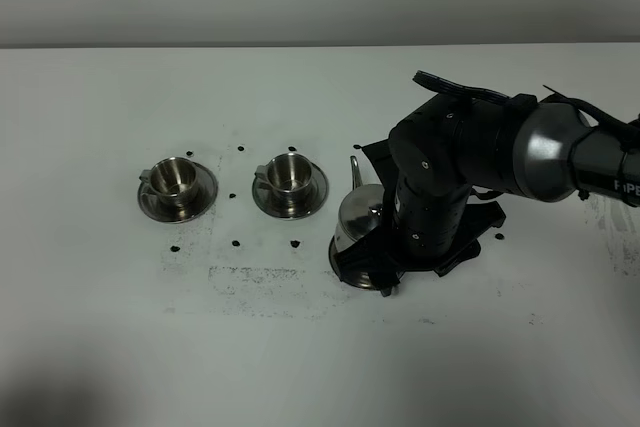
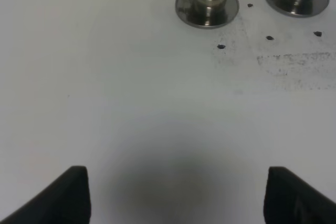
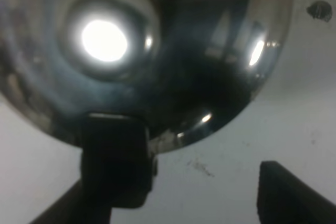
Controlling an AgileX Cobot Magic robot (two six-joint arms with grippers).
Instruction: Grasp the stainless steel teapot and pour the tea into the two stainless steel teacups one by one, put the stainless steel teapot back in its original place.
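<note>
Right gripper [image 3: 191, 148], jaws apart, at stainless steel teapot [image 3: 173, 51]; left gripper [image 2: 178, 170] spread too; partial "PE" on right arm [image 1: 550, 152].

Black arm [image 1: 440, 177], glossy silver-grey joint [image 1: 545, 152]

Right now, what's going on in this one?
The right arm is bent down over the stainless steel teapot, which stands upright on the table, to the right of the two stainless steel teacups. The right gripper sits at the pot with its jaws apart, clamped on nothing visible. The left gripper hangs open over the table, away from the pot.
</note>
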